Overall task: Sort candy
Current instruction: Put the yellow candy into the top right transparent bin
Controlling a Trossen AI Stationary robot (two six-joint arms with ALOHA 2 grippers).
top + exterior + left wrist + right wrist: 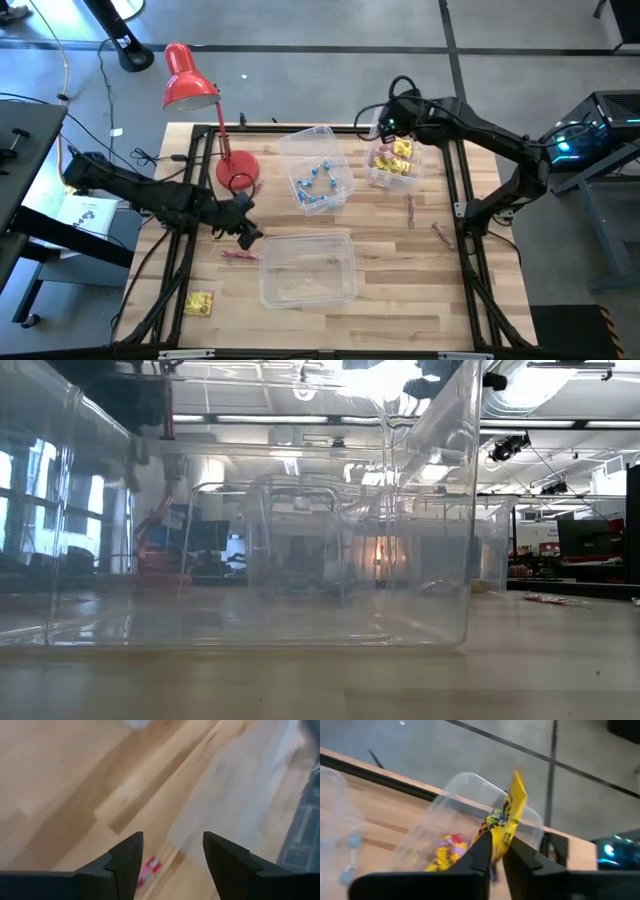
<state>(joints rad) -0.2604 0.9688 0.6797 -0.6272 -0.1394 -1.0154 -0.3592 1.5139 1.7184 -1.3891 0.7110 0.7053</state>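
Currently the right pincer is closed on a yellow candy packet, which sticks up from between its fingers. It hangs over the clear bin at the table's far right, which already holds other yellow packets. In the right wrist view that bin sits directly beyond the fingers, with yellow packets lying inside it.

The left pincer stands open and empty, its fingers well apart, well above the wooden table just beside the left wall of the large clear bin at the near centre. A red-pink stick candy lies on the table between the fingers in the left wrist view; from above the same stick lies just beside the pincer, outside the large bin.

A third clear bin, at the far centre, holds blue twist-wrapped pieces. Two further red-pink sticks lie loose on the table, near the yellow bin. One yellow packet lies alone at the near left corner. A red desk lamp stands on the far left, its round base beside the blue bin.

The low view looks through the large bin's wall; its contents cannot be told.
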